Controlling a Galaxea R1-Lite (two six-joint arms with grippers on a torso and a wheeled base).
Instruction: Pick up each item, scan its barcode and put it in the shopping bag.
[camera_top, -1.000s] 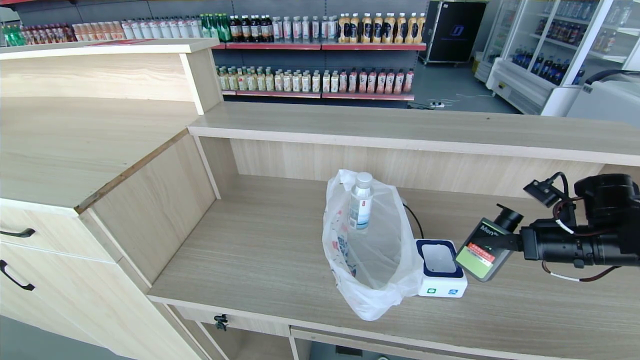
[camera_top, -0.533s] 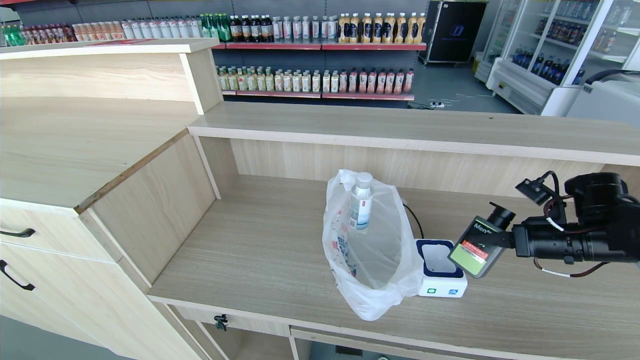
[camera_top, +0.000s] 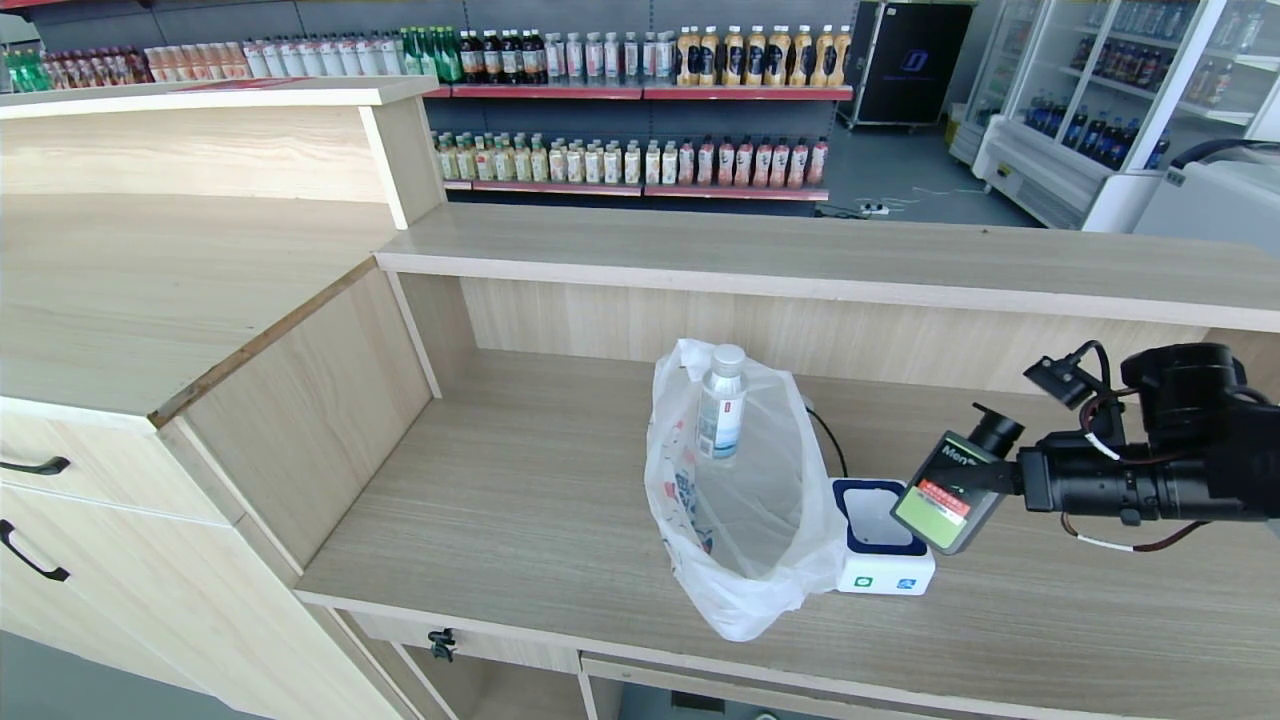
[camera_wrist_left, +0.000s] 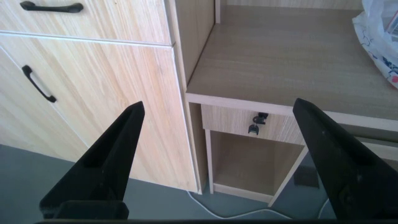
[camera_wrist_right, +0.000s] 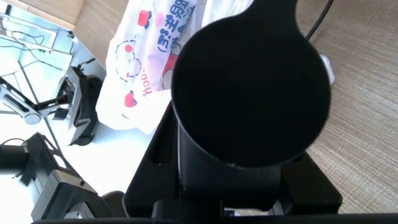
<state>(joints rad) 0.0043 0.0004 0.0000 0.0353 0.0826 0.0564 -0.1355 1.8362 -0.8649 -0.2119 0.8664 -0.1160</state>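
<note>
On the lower counter (camera_top: 520, 500), the white shopping bag (camera_top: 700, 540) stands open with a clear bottle (camera_top: 722, 405) upright at its far side. The scanner (camera_top: 880, 545) sits just beside it. The right claw (camera_top: 990, 478) is clamped on a dark green-labelled bottle (camera_top: 945, 500), tilted just above the scanner. The left claw (camera_wrist_left: 217, 109) hangs wide apart near the drawers (camera_wrist_left: 81, 56).

— What stands behind the wooden counter (camera_top: 560, 500)?
— Shelves of bottles (camera_top: 640, 160), with a black case (camera_top: 910, 60) to their right and glass-door coolers (camera_top: 1100, 90) farther right.
— And at the counter's front?
— A key (camera_top: 442, 643) in a lock under its edge, and black drawer handles (camera_top: 35, 465) on its left.
</note>
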